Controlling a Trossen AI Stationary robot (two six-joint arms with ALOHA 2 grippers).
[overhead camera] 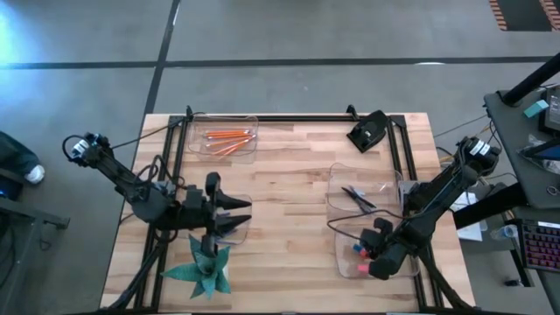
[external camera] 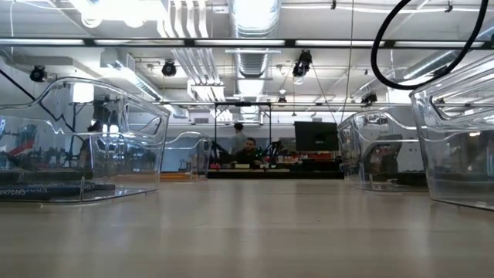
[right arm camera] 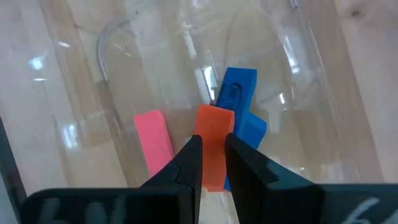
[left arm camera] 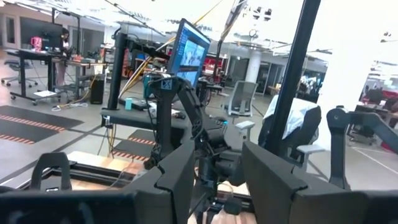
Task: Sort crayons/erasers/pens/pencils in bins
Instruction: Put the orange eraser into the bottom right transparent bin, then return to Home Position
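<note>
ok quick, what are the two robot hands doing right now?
Left gripper: open, holding nothing.
Right gripper: shut on the orange-red eraser, over a bin.

Two dark jointed arms, black cables, angular black fingers (right arm camera: pixel 189 163)

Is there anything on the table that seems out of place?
Yes: a green spiky-leaved plant lies at the table's near left edge, beside the left gripper. It is no pen, pencil, crayon or eraser, so it fits none of the clear plastic bins.
</note>
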